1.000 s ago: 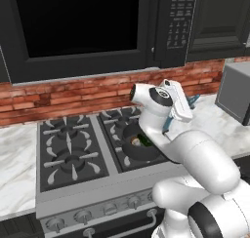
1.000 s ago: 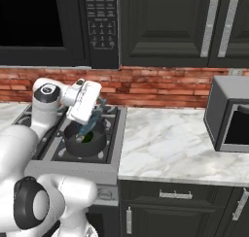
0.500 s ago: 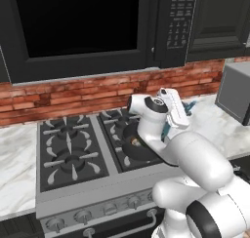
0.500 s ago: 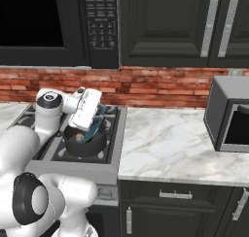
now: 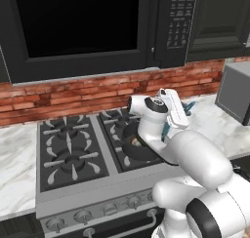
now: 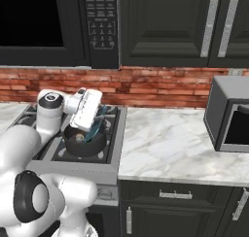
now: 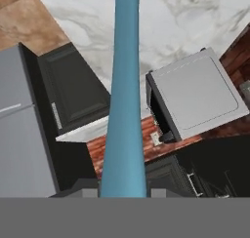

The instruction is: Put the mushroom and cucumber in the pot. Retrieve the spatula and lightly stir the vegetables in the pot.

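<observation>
Dark cabinets and a brick backsplash are framing a marble bench [image 6: 165, 139] with a stove [image 5: 73, 154] set into it and a grey microwave [image 6: 228, 114] sitting at its far right. On the stove's right burner a pot [image 6: 85, 141] is resting, and the end effector [image 6: 92, 126] is leaning over it, pinching the spatula [image 7: 124, 100] by its handle. In the right base view the blue tool is slanting down into the pot. Something small and tan [image 5: 134, 142] is showing inside it.

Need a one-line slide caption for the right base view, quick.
Claw holding the blue spatula down into the dark pot on the stove's right burner.
</observation>
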You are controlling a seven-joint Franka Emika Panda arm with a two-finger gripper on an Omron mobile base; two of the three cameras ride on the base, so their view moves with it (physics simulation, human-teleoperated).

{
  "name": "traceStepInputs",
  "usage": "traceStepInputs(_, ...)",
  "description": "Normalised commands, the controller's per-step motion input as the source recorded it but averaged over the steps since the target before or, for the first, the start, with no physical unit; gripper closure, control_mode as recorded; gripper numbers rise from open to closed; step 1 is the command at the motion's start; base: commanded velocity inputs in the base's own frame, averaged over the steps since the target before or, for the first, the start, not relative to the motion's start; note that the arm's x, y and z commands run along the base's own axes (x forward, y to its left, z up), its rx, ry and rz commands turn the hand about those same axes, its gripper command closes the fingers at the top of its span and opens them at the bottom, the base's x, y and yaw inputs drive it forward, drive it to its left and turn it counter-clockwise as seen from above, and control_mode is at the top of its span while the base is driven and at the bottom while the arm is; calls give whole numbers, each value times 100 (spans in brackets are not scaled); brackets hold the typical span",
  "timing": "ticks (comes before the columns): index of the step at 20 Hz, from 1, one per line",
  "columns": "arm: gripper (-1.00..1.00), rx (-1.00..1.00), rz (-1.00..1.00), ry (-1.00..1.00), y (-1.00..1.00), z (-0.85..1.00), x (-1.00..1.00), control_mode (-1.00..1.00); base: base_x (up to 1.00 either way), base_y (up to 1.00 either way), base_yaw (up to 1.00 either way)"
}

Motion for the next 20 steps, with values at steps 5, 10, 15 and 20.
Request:
traceStepInputs(5, 100, -3, -2, 0, 0, 0, 47, -100, 0, 0, 0)
traceStepInputs(10, 100, -8, -4, 0, 5, 0, 27, -100, 0, 0, 0)
traceStepInputs(15, 100, -9, -1, 0, 8, 0, 0, -100, 0, 0, 0)
traceStepInputs(20, 100, -3, 0, 0, 10, 0, 0, -100, 0, 0, 0)
